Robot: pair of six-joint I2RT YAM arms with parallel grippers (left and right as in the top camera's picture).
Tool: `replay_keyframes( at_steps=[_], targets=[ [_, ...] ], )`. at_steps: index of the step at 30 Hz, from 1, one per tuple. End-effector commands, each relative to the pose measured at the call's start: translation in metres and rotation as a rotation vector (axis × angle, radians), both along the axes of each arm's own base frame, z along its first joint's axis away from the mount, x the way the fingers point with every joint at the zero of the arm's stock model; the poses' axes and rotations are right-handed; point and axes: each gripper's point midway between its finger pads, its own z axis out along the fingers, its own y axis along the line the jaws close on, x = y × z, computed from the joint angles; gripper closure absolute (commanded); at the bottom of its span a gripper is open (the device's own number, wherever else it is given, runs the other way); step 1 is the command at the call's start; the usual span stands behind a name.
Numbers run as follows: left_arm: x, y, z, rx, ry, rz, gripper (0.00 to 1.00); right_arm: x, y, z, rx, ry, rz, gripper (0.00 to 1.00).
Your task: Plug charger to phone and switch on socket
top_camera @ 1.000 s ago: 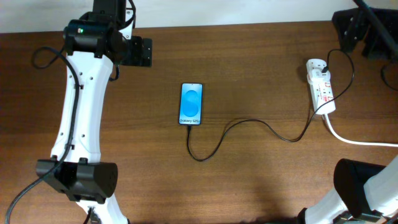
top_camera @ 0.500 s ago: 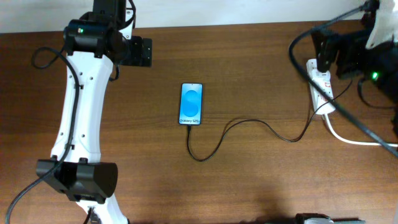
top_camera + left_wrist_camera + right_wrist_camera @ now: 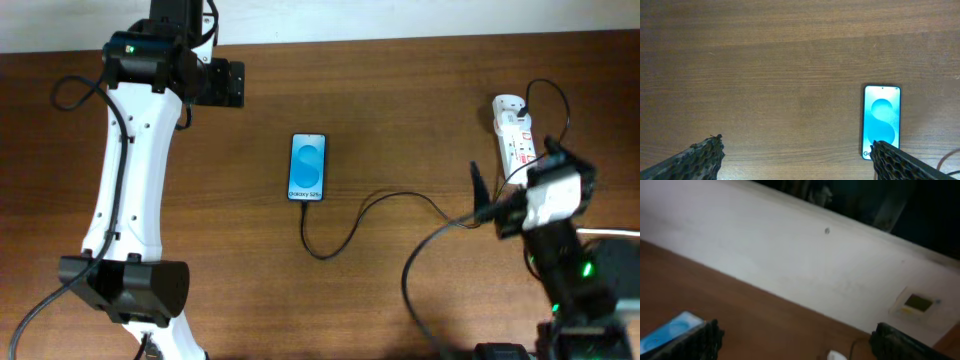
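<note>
The phone [image 3: 308,167] lies flat mid-table, its blue screen lit; it also shows in the left wrist view [image 3: 882,128] and blurred in the right wrist view [image 3: 670,330]. The charger [image 3: 385,200], a thin black cable, runs from the phone's bottom edge, curls forward and leads right to the socket [image 3: 512,125], a white power strip at the far right. My left gripper [image 3: 797,150] is open and empty, high above the table left of the phone [image 3: 225,85]. My right gripper [image 3: 795,335] is open and empty, in front of the socket near the cable [image 3: 483,197].
The socket's thick white cord [image 3: 612,232] runs off to the right behind my right arm. A white wall [image 3: 790,265] stands along the table's far edge. My left arm's white links [image 3: 125,190] span the table's left side.
My right arm has swung from the far right corner, over the socket, to in front of it. The left arm, phone and cable have not moved.
</note>
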Motion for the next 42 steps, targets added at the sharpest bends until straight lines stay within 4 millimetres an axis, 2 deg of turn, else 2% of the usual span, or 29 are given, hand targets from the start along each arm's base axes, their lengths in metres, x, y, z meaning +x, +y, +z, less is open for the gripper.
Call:
replay_keyframes(
  at_steps=[1, 2, 3, 6, 11, 14, 15, 16, 18, 34, 36, 37, 39, 41, 42],
  targets=[
    [-0.001, 0.000, 0.004, 0.002, -0.010, -0.012, 0.01, -0.015, 0.002, -0.040, -0.032, -0.057, 0.006, 0.02],
    [-0.001, 0.000, 0.004, 0.002, -0.010, -0.012, 0.01, -0.019, 0.006, -0.060, -0.035, -0.098, 0.027, 0.02],
    [-0.001, 0.000, 0.004, 0.002, -0.010, -0.012, 0.01, -0.020, 0.008, -0.070, -0.038, -0.146, 0.036, 0.02],
    [-0.001, 0.000, 0.004, 0.002, -0.010, -0.012, 0.01, -0.021, 0.015, -0.090, -0.049, -0.251, 0.074, 0.02],
    [-0.001, 0.000, 0.004, 0.002, -0.010, -0.012, 0.00, -0.025, 0.018, -0.129, -0.049, -0.233, 0.095, 0.02],
    [-0.001, 0.000, 0.004, 0.002, -0.010, -0.012, 0.01, -0.021, 0.018, -0.160, -0.036, -0.106, 0.099, 0.02],
    [-0.001, 0.000, 0.004, 0.002, -0.010, -0.012, 0.01, -0.020, 0.019, -0.183, -0.025, -0.009, 0.103, 0.02],
    [-0.001, 0.000, 0.004, 0.002, -0.010, -0.012, 0.01, -0.021, 0.020, -0.188, 0.085, 0.038, 0.104, 0.02],
    [-0.001, 0.000, 0.004, 0.002, -0.010, -0.012, 0.01, -0.021, 0.021, -0.188, 0.241, 0.079, 0.108, 0.02],
    [-0.003, 0.000, 0.007, 0.004, -0.013, -0.014, 0.01, -0.021, 0.021, -0.188, 0.246, 0.081, 0.108, 0.02],
    [-0.013, 0.004, 0.034, 0.011, -0.082, -0.007, 0.01, -0.021, 0.021, -0.188, 0.246, 0.081, 0.107, 0.02],
    [-0.023, 0.005, 0.057, -0.009, -0.186, -0.008, 0.01, -0.021, 0.021, -0.188, 0.246, 0.081, 0.107, 0.02],
    [-0.034, 0.007, 0.063, -0.026, -0.296, -0.011, 0.01, -0.021, 0.021, -0.188, 0.246, 0.081, 0.108, 0.02],
    [-0.071, 0.005, 0.053, -0.054, -0.482, -0.135, 0.01, -0.021, 0.021, -0.188, 0.246, 0.082, 0.107, 0.02],
    [-0.080, 0.006, 0.047, -0.058, -0.510, -0.163, 0.01, -0.021, 0.021, -0.188, 0.246, 0.081, 0.107, 0.02]
  ],
)
